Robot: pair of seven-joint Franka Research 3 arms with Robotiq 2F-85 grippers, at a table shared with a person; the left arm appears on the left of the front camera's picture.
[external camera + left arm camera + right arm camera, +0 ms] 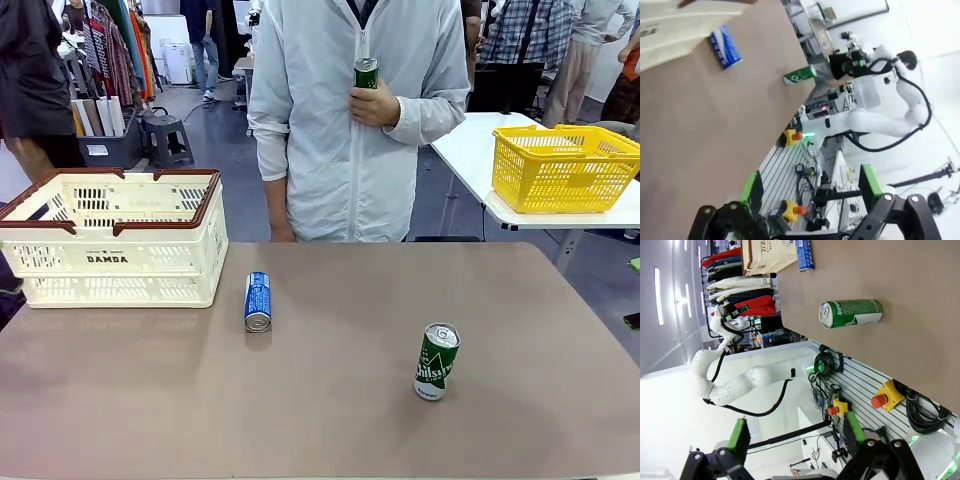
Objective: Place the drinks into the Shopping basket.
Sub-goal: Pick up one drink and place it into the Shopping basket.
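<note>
A blue-and-white can (258,301) lies on its side on the brown table, just right of the cream Shopping basket (112,238) marked DAMDA at the back left. A green can (436,361) stands upright at the right of the table. The person across the table holds another green can (366,73) against the chest. In the left wrist view the blue can (725,47) and green can (799,75) lie far off, and my left gripper (810,197) stands open with nothing in it. My right gripper (796,432) is open too, off the table edge from the green can (850,313).
A bright yellow mesh basket (562,167) sits on a white table at the back right. Yellow boxes with red stop buttons (888,397) and cables hang on the slatted panel below the table's near edge. The basket (771,254) and blue can (804,255) show far off.
</note>
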